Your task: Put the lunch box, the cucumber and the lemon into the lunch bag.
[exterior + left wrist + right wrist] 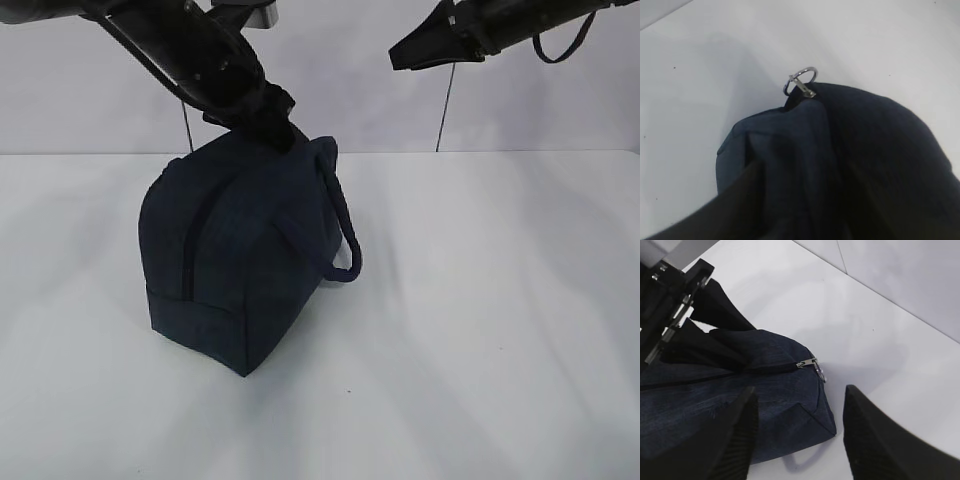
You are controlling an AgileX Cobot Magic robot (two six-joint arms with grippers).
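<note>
The dark navy lunch bag (240, 260) stands on the white table, left of centre, with its zipper (190, 240) closed along the top and down the near end. Its metal ring pull (802, 80) (817, 369) lies at the far end of the bag (740, 390). My left gripper (275, 125) is down on the top of the bag (865, 150) by the handles; its two dark fingers (720, 305) stand apart over the fabric. My right gripper (400, 55) (800, 390) hangs open and empty high above, to the bag's right. The lunch box, the cucumber and the lemon are out of view.
A loop handle (345, 250) droops off the bag's right side. The white table (500, 330) runs to a pale wall (550, 110) behind. A black cable loop (560, 45) hangs from the right arm.
</note>
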